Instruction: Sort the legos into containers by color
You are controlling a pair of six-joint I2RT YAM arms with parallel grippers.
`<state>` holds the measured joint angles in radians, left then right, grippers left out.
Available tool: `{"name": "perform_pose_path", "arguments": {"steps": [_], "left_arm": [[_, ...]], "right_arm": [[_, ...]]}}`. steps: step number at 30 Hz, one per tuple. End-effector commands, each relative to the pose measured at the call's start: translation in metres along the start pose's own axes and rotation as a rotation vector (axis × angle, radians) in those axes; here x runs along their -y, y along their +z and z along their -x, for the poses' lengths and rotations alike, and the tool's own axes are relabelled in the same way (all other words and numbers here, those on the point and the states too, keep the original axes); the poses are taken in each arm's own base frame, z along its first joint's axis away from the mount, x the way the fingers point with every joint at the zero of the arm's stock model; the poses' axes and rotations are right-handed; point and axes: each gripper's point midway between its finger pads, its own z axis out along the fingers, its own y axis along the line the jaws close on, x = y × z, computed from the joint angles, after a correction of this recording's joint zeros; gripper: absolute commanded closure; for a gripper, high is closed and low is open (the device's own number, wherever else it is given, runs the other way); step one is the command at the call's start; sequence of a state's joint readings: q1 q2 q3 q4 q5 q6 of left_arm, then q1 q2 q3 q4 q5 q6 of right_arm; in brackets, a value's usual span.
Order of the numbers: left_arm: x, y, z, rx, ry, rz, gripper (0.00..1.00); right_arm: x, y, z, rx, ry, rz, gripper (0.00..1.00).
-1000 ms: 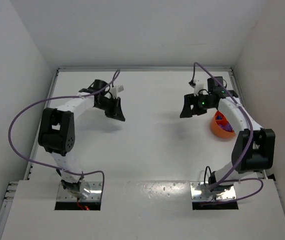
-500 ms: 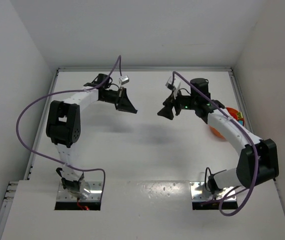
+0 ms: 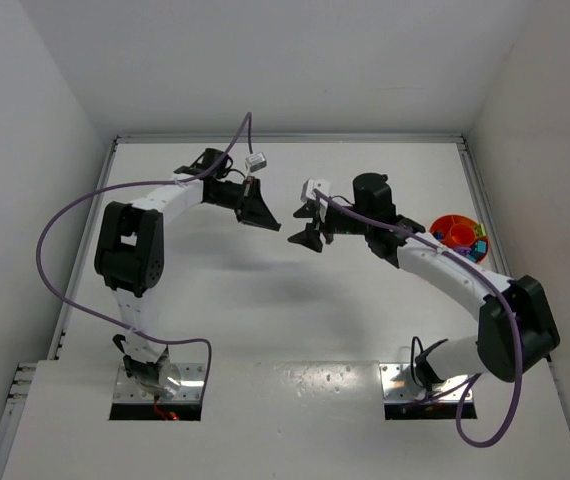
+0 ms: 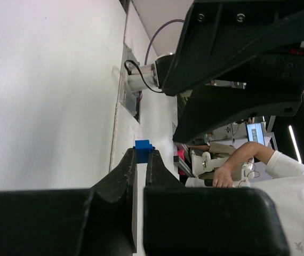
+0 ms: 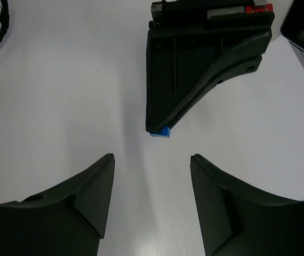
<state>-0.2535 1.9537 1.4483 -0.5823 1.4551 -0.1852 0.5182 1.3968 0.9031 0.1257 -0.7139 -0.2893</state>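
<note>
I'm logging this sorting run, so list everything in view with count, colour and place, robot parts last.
blue lego: one, blue, pinched at the left gripper's tips.
tub: one, orange, round, near the table's right edge.
legos in the tub: count too small to tell, mixed colours, toward its right side.
table: one, white, under everything.
cables: two, purple, one looping along each arm.
left gripper: one, black, shut on the blue lego, mid-table.
right gripper: one, black, open, facing the left gripper's tips, not touching the lego.
</note>
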Motion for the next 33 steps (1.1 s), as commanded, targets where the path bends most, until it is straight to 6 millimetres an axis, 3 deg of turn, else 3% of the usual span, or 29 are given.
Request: {"name": "perform_pose_path", "arguments": {"steps": [1, 5, 20, 33], "left_arm": [[0.049, -0.001, -0.003, -0.023, 0.092, -0.163, 1.0], [0.053, 0.001, -0.004, -0.031, 0.102, -0.167, 1.0], [0.056, 0.001, -0.004, -0.03, 0.12, -0.167, 1.0], [0.057, 0.004, -0.005, -0.039, 0.12, -0.171, 1.0]], "right_arm": [[0.005, 0.007, 0.033, 0.091, -0.148, -0.007, 0.41], [0.006, 0.017, 0.03, 0.083, -0.139, -0.011, 0.49], [0.011, 0.03, 0.026, 0.077, -0.116, -0.054, 0.5], [0.008, 0.038, 0.024, 0.067, -0.101, -0.04, 0.63]]}}
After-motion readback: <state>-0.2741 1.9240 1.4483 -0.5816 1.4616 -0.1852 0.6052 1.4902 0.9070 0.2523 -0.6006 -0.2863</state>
